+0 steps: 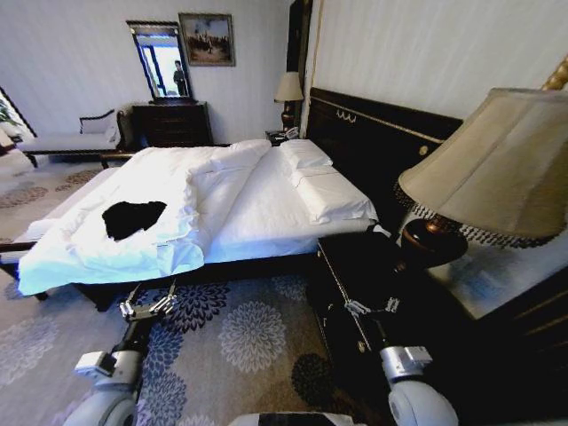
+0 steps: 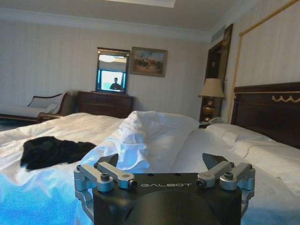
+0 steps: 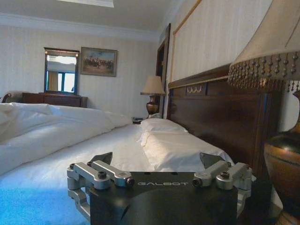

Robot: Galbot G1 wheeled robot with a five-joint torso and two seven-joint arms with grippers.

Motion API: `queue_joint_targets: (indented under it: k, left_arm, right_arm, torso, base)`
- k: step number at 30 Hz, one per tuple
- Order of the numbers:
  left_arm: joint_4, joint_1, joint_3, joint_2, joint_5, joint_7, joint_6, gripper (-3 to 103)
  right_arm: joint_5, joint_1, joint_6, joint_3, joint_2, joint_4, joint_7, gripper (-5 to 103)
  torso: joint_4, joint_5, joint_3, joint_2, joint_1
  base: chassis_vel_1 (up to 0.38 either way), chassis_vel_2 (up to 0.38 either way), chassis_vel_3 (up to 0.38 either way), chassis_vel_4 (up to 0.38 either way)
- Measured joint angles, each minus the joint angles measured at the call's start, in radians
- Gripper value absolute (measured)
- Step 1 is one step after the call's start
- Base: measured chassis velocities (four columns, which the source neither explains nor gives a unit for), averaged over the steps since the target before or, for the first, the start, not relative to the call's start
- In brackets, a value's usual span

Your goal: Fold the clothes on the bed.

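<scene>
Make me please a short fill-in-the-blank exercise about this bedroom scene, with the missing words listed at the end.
1. The T-shirt lying crumpled on the bed is ____ in colour.
2. The left gripper hangs over the carpet with its fingers ____.
3. The right gripper, also open, is above the dark ____, near the lamp.
4. The bed's sheets and pillows are ____.

Missing words: black; open; nightstand; white

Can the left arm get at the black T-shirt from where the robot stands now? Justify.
Probably not yet. The left gripper hangs open over the carpet, short of the bed; the T-shirt lies well in on the duvet. Nothing blocks the way.
</scene>
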Motion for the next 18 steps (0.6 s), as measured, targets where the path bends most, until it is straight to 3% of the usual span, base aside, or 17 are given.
queue_joint_targets:
  k: [18]
  left_arm:
    - [-0.008,0.042,0.001,-0.092,0.022,0.030,-0.065,100]
  right_arm:
    - [-0.014,-0.028,-0.008,-0.001,0.005,0.042,-0.003,100]
  torso:
    - [0.0000,0.0001,0.000,0.000,0.000]
  base:
    - [-0.009,0.009,0.006,-0.009]
